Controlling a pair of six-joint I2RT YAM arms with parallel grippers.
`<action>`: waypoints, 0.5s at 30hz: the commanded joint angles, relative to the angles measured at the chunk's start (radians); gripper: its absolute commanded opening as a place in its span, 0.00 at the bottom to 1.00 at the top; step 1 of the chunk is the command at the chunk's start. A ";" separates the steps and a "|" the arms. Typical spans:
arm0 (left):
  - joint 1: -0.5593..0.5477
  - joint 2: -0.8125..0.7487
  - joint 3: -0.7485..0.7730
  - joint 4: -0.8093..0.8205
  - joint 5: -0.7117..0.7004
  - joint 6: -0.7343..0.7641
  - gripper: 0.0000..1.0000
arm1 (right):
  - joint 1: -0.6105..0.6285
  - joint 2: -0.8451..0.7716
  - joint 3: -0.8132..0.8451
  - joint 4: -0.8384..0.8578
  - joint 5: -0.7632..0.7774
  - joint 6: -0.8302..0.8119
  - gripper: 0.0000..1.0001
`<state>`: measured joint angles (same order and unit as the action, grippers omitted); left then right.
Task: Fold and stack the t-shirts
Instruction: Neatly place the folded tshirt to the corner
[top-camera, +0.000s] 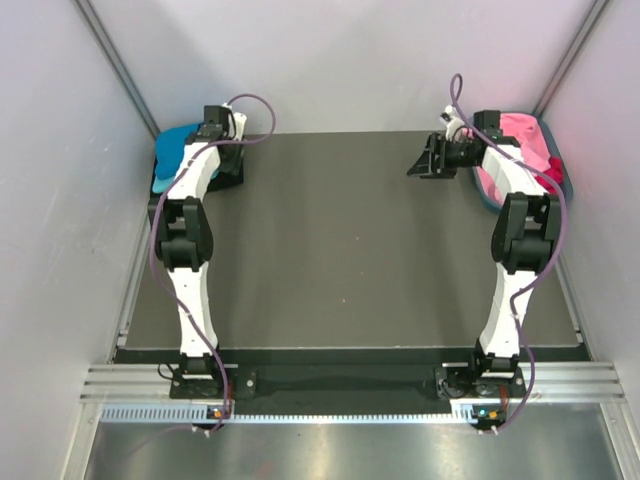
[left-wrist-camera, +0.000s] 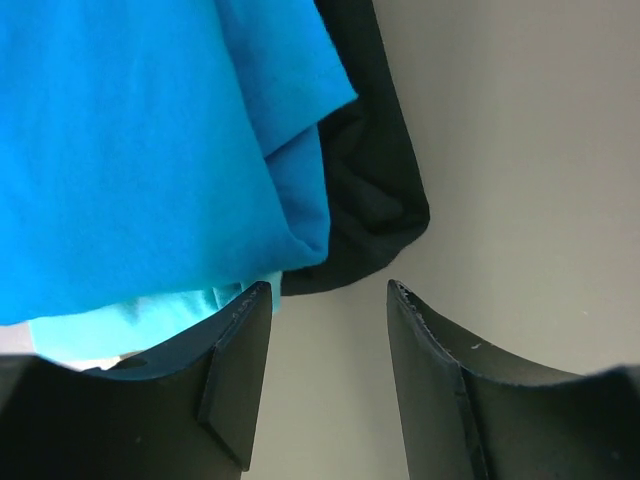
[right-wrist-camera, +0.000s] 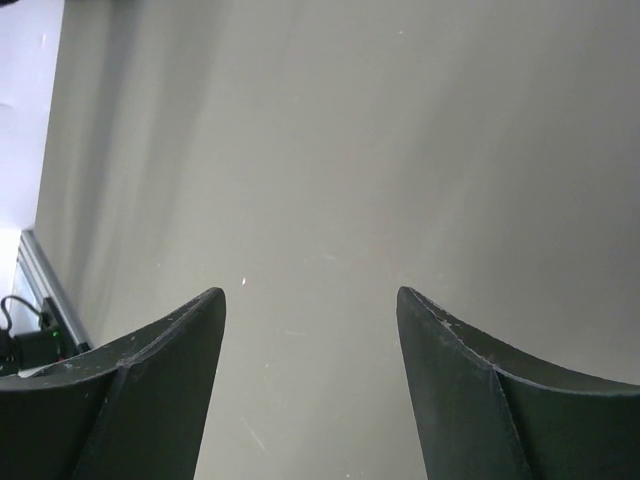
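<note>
Blue shirt (left-wrist-camera: 130, 150) lies folded at the far left corner of the surface (top-camera: 330, 250), with the turquoise shirt (left-wrist-camera: 120, 330) showing under its near edge. Both sit on what looks like a black cloth (left-wrist-camera: 375, 200); I cannot tell what it is. Pink shirts (top-camera: 525, 140) and a crimson one (top-camera: 553, 172) are heaped in the tub (top-camera: 488, 199) at the far right corner. No shirt is spread or folded on the middle of the surface, but the task looks to be under way. Left hand (left-wrist-camera: 328, 300) hovers just beside the blue pile's edge, jaws wide with nothing between them; one finger overlaps the turquoise hem in the wrist view, and contact is unclear. This is probably the placing or tidying of that pile. Right hand (right-wrist-camera: 310, 300) is also wide and holding nothing. It hangs over bare surface just inboard of the tub, likely parked clear of the folding area. Risk: a pinch at this overlap may lift both blues together.
</note>
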<state>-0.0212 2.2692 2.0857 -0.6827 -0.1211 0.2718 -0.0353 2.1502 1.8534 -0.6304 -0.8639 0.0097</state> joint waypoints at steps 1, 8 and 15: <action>-0.011 -0.013 0.071 0.038 -0.049 0.053 0.55 | 0.000 0.028 0.044 -0.009 -0.063 -0.037 0.69; -0.019 0.024 0.120 0.064 -0.077 0.063 0.55 | -0.005 0.036 0.027 0.057 -0.089 -0.016 0.69; -0.052 0.087 0.168 0.095 -0.112 0.090 0.46 | -0.011 0.037 0.040 0.060 -0.089 0.016 0.70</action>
<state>-0.0605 2.3188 2.2078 -0.6411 -0.2005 0.3370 -0.0422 2.1895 1.8534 -0.6060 -0.9192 0.0196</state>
